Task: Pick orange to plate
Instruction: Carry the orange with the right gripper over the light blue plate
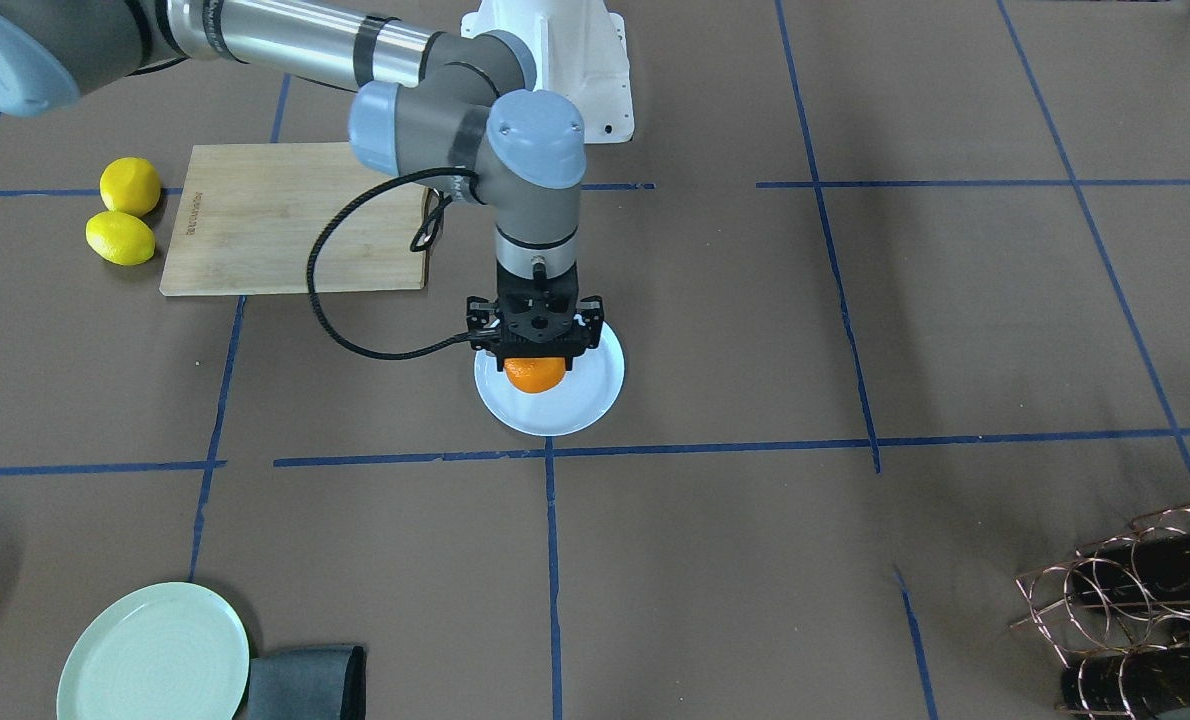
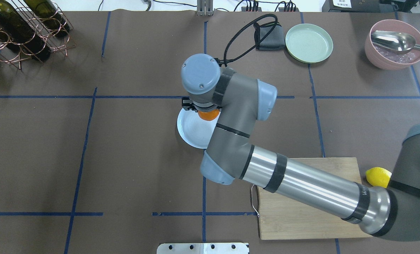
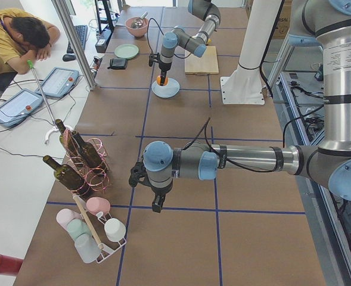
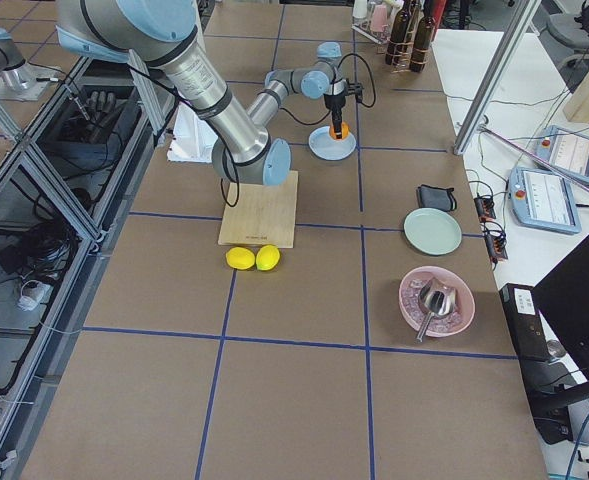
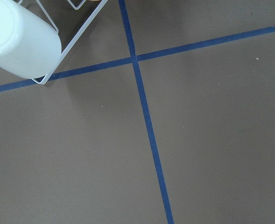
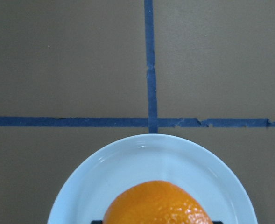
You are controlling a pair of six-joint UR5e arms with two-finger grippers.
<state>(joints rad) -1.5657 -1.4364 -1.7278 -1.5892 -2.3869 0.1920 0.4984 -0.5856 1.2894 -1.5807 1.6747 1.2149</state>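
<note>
Grips the orange (image 1: 535, 374) in the right end effector (image 1: 535, 345), directly above the white plate (image 1: 577, 408), apparently not touching it; needs lowering straight down.

Robotics lab: tape-gridded table (image 1: 955, 320), aluminium frame posts (image 3: 74, 42), teach pendants (image 3: 59, 81), operator (image 3: 11, 39) at side desk (image 3: 20, 140).

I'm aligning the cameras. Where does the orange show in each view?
Front-facing: orange at centre, over the white plate.
Overhead: orange at centre, partly hidden.
Exterior left: orange far, top middle.
Exterior right: orange top middle.
Left wrist: not in it.
Right wrist: orange at bottom centre.
Shared landmark: the white plate.
</note>
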